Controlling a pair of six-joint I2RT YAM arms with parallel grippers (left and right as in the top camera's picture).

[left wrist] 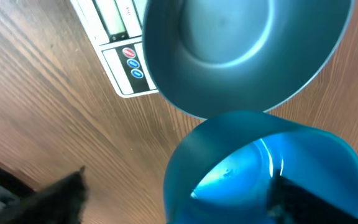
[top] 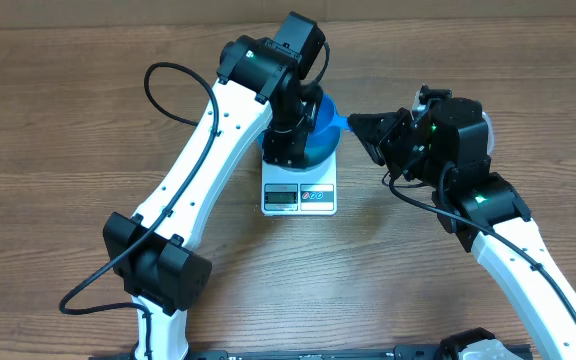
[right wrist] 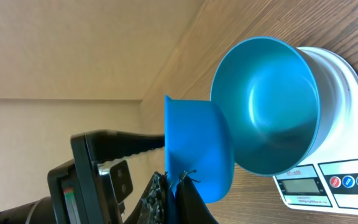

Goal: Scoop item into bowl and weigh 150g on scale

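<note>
Here the bowl (right wrist: pixel 272 112) sits mouth-up on the scale (top: pixel 300 196), scoop (right wrist: pixel 197 149) above.

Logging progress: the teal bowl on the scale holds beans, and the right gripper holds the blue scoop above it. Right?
No: the right wrist view shows the teal bowl on the scale empty. The right gripper does hold the blue scoop above it.

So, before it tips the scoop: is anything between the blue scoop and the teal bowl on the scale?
Nothing sits between them: the scoop has its lip up over the rim of the bowl on the scale. But the open left gripper hangs just above both and may crowd the pour.
</note>
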